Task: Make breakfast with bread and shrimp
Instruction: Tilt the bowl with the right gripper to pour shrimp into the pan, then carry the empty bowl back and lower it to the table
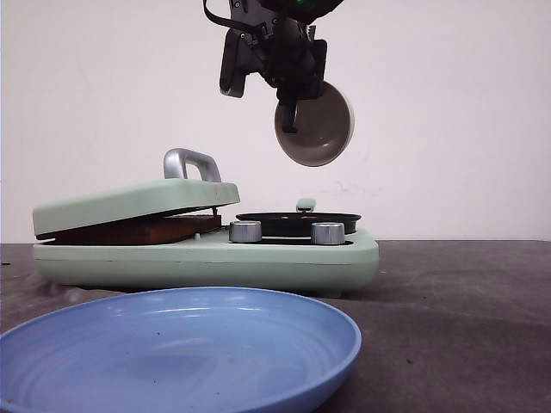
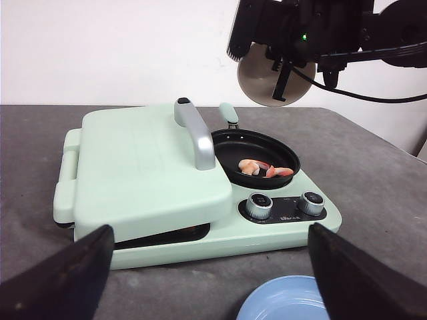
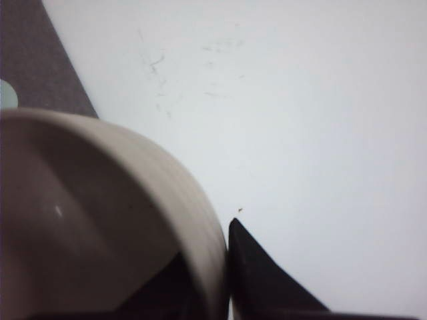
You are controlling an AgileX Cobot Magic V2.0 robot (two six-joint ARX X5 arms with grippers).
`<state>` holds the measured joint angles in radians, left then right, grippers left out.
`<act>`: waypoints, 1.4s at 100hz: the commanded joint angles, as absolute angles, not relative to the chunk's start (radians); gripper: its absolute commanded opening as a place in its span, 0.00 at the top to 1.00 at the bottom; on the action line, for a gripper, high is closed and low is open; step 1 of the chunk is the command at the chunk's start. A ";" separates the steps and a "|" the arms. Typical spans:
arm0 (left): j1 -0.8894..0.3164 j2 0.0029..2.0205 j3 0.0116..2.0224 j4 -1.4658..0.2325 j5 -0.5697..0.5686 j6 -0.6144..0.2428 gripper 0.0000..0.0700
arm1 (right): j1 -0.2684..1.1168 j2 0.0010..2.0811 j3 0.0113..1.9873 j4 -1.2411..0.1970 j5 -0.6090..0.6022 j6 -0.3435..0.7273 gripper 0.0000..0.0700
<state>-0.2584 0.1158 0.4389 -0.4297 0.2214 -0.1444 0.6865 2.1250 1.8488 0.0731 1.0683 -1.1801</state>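
From my seat, the closed lid (image 2: 143,167) hides most of whatever lies beneath it, the blue plate (image 1: 172,348) runs off the front view's lower edge, and the bowl (image 3: 100,220) fills my right wrist view, blurred and cropped.

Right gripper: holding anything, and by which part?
Yes. The right gripper pinches the beige bowl by its rim, tipped on its side above the pan. The left gripper is open, empty.

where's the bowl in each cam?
Front: bowl top centre, tipped on its side, held by the right pincer above the pan.
Left wrist: bowl at top, right of centre, above the pan.
Right wrist: bowl fills the lower left, rim between the fingers.
Shared landmark: the pan; not seen in the right wrist view.
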 commanded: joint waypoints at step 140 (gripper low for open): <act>-0.262 0.116 0.438 -0.430 0.173 -0.152 0.27 | 0.205 1.810 1.880 -0.874 0.118 0.227 0.99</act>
<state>-0.2584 0.1158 0.4381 -0.4377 0.1883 -0.1486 0.2199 1.8027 1.8500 -0.8669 0.1829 0.1642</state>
